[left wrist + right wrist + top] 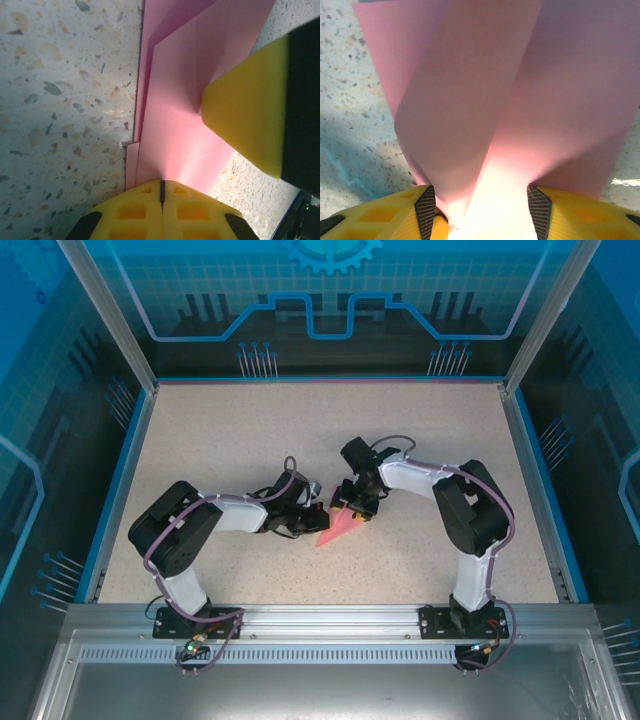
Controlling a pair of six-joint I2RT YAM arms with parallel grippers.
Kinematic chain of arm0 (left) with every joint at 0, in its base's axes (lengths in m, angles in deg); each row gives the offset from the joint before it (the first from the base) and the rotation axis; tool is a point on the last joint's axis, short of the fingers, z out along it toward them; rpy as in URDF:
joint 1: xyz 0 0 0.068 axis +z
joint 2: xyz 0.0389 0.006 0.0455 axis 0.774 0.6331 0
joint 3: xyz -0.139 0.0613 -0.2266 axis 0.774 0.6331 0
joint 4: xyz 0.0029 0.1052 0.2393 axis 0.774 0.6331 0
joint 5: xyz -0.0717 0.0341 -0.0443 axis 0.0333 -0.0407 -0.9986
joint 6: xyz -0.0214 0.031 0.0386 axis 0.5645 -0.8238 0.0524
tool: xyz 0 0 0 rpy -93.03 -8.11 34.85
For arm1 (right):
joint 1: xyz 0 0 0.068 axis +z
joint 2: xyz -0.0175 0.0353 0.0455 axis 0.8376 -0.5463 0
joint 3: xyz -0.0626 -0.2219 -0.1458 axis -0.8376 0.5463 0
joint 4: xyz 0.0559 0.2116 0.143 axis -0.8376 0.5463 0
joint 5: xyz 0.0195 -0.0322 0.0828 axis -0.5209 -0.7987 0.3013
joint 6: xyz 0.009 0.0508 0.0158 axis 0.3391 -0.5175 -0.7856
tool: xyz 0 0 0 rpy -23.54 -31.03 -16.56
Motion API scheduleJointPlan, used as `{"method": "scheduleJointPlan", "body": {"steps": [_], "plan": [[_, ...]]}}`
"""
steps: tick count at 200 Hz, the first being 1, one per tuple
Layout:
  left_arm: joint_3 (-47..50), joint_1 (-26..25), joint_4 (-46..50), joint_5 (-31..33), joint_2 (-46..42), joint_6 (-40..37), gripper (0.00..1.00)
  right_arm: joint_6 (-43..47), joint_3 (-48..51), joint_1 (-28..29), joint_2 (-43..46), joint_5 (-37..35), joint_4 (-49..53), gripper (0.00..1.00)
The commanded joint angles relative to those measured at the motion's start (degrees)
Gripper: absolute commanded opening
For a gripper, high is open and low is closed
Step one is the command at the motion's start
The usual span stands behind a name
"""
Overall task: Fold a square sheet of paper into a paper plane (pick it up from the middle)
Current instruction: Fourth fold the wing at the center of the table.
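Left claw (161, 183) on creased paper plane (180, 100)

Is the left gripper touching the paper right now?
Touching. In the left wrist view the left gripper is shut, and the paper runs straight into its closed tips with no gap showing.

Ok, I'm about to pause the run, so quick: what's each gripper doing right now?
Left gripper: shut on the folded pink paper.
Right gripper: jaws apart with the paper between them; grip cannot be told.
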Motion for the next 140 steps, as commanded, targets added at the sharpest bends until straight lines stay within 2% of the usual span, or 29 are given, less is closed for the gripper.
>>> {"method": "scheduleJointPlan", "body": {"steps": [1,27,58,66,114,140], "plan": [[-0.17,0.02,8.88,2.51,1.77,-2.58,0.02,4.06,1.53,0.43,4.82,-1.38,1.22,0.57],[-0.2,-0.08,9.83,2.42,2.26,-2.79,0.02,8.01,3.51,-0.18,10.27,-2.67,-0.38,0.56],[-0.72,-0.29,10.6,2.29,2.8,-3.54,0.01,13.65,6.84,0.2,12.18,0.01,-6.43,0.49],[-0.98,-0.35,10.75,2.31,2.87,-3.62,0.01,15.16,7.25,0.68,11.94,1.35,-8.0,0.41],[-2.39,-0.75,12.34,2.72,3.09,-4.39,0.0,18.15,6.03,2.78,7.31,3.41,-10.96,0.14],[-2.47,-0.86,12.97,3.01,3.19,-4.37,0.0,17.76,6.03,3.04,4.3,4.87,-13.09,0.09]]}}
